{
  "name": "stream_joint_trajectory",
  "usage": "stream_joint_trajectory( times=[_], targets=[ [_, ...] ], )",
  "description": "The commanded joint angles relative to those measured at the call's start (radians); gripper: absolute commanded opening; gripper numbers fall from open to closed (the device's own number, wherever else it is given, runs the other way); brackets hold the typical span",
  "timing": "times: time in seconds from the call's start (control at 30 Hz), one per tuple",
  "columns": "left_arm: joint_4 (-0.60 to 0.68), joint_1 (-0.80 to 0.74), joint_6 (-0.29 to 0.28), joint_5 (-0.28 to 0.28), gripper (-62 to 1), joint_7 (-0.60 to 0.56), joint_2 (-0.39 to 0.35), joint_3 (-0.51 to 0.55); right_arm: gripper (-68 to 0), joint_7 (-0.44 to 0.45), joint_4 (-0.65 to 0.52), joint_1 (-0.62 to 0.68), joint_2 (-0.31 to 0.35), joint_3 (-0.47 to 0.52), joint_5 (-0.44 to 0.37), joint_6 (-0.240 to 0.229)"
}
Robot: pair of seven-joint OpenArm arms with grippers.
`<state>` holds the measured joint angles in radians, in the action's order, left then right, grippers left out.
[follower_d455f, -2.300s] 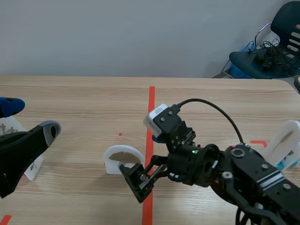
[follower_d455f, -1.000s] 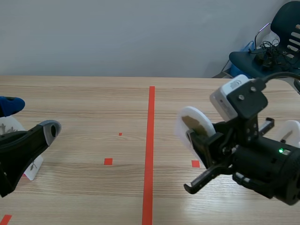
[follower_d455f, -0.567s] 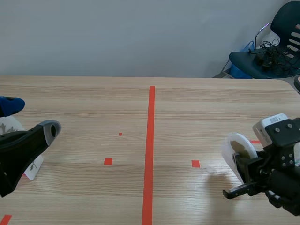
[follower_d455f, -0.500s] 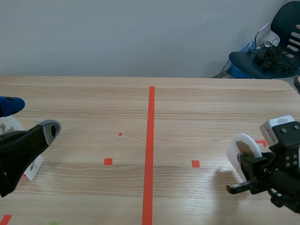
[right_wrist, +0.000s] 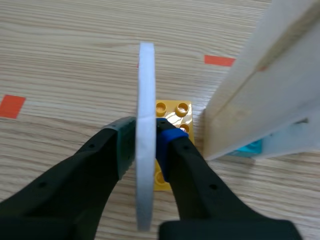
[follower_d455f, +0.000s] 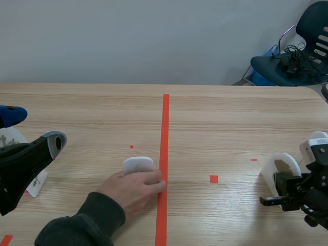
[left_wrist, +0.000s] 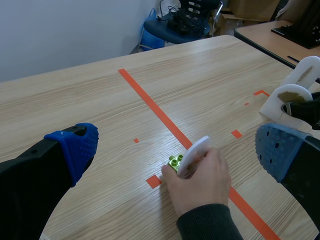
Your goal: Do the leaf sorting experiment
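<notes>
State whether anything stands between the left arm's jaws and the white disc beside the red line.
Yes. A person's hand grips the white disc on its green brick. The hand lies ahead of the open left jaws, on their side of the disc, blocking a grasp.

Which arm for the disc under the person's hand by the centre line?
Left, probably. The left gripper is open and the disc sits ahead of it, on its side of the red line. The right gripper is shut on a second disc. Wait for the hand to clear.
</notes>
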<state>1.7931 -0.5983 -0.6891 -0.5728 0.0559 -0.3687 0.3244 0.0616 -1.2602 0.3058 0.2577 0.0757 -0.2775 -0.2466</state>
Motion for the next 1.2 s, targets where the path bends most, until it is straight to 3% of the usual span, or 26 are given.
stream_joint_trajectory(
  times=[0.0, 0.1, 0.23, 0.47, 0.73, 0.93, 1.03, 1.17],
  targets=[
    [0.026, 0.000, -0.002, -0.014, 1.4, -0.013, 0.000, 0.000, -44.8, 0.019, -0.023, -0.002, 0.011, 0.013, -0.003, -0.007],
    [0.026, 0.000, -0.002, -0.014, 1.4, -0.013, 0.000, 0.000, -35.2, 0.035, -0.043, -0.001, 0.012, 0.018, -0.004, -0.043],
    [0.026, 0.000, -0.002, -0.014, 1.4, -0.013, 0.000, 0.000, -35.1, 0.013, -0.131, -0.001, 0.011, 0.018, -0.034, -0.092],
    [0.026, 0.000, -0.002, -0.014, 1.4, -0.013, 0.000, 0.000, -24.3, -0.086, -0.413, 0.021, 0.016, 0.021, -0.128, -0.095],
    [0.026, 0.000, -0.003, -0.006, 1.4, -0.009, -0.004, 0.000, 0.4, -0.203, -0.730, 0.079, 0.071, 0.022, -0.245, -0.114],
    [0.025, 0.000, -0.003, 0.027, 1.4, -0.004, -0.056, -0.019, 0.4, -0.250, -0.955, 0.268, 0.194, 0.034, -0.293, -0.110],
    [0.025, 0.001, -0.003, 0.090, 1.4, -0.007, -0.083, -0.060, 0.4, -0.293, -1.030, 0.373, 0.250, 0.060, -0.307, -0.086],
    [0.000, 0.037, 0.000, 0.172, 1.4, -0.033, -0.092, -0.165, 0.4, -0.312, -1.057, 0.442, 0.260, 0.102, -0.307, -0.082]
  ],
)
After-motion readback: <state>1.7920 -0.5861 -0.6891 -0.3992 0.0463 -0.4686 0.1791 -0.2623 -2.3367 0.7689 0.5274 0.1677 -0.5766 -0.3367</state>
